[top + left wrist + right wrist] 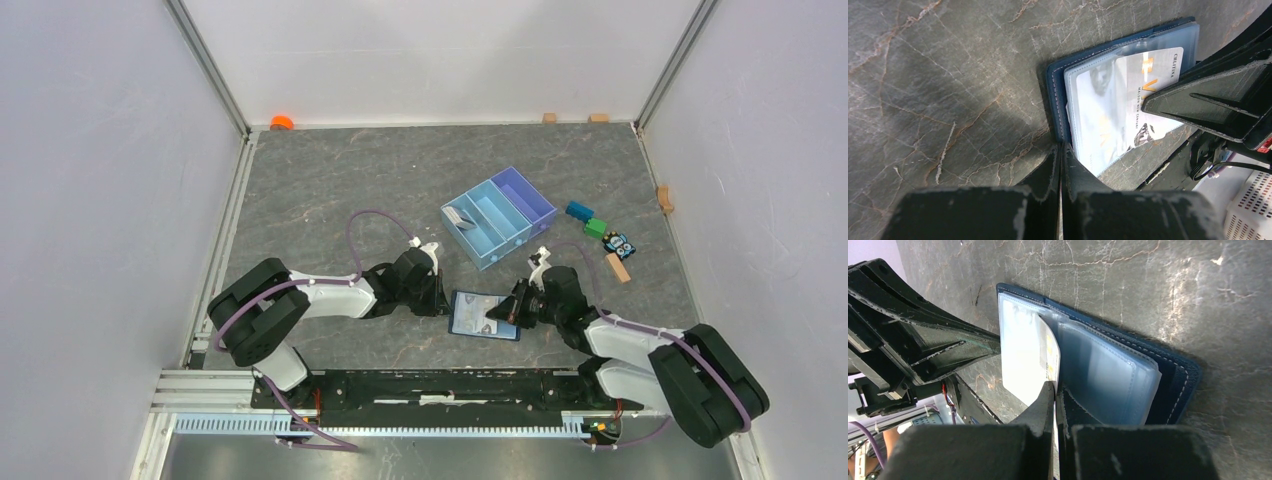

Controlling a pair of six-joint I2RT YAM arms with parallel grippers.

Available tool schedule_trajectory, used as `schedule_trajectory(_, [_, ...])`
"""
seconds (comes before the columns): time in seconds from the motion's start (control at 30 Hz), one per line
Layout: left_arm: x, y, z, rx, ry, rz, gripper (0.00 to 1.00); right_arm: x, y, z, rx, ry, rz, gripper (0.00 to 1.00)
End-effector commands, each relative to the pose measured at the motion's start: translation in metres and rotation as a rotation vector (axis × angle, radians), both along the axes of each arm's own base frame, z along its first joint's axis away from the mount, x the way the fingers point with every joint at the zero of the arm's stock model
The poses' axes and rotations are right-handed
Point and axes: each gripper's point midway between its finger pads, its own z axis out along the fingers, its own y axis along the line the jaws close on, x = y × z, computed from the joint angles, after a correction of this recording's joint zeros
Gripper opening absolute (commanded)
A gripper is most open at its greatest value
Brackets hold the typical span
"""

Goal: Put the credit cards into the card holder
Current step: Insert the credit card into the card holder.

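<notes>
left gripper (1060, 150): closed tight, fingers flush together; tips down on the left edge of the card holder (470, 316), touching the navy border beside the stitching.
right gripper (1054, 388): closed too, over the holder's right half; edge of a credit card (1047, 352) running straight into the seam between the tips, looks pinched there.
credit card: pale and glossy, gold lettering, small dark printed figure near one corner; bowed upward in the right wrist view, one part hazy under a clear sleeve, the rest bare.
card holder: lying open and flat on the table (330, 190), between the two grippers, near the front edge just ahead of the arm bases; navy cover with pale stitching.
sleeves (1108, 375): clear frosted plastic, stacked on the navy cover, slightly fanned.
tray (512, 247): light blue and purple, three compartments, beyond the holder and apart from it; pale card (460, 217) leaning in its left compartment.
extras: blue block (580, 210), green block (596, 228), wooden block (618, 267), right of the tray, well apart from the holder.
</notes>
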Motion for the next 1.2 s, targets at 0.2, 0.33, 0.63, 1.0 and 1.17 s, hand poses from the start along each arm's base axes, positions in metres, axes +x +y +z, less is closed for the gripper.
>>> schedule_trajectory(0.2, [-0.026,0.029,-0.04,0.15,0.079,-0.046,0.02,-0.029,-0.017,-0.044,-0.142,0.134,0.001,0.0])
schedule_trajectory(0.33, [-0.026,0.027,-0.039,0.144,0.08,-0.051,0.02,-0.027,-0.009,-0.044,-0.145,0.135,0.02,0.0])
schedule_trajectory(0.63, [-0.027,0.036,-0.044,0.165,0.082,-0.017,0.02,-0.017,-0.009,-0.039,-0.207,0.088,0.005,0.26])
schedule_trajectory(1.0, [-0.027,0.039,-0.046,0.171,0.079,-0.003,0.02,0.003,-0.02,-0.004,-0.338,-0.026,0.009,0.48])
schedule_trajectory(1.17, [-0.027,0.037,-0.044,0.155,0.076,-0.009,0.02,0.004,-0.016,0.005,-0.337,-0.054,0.025,0.54])
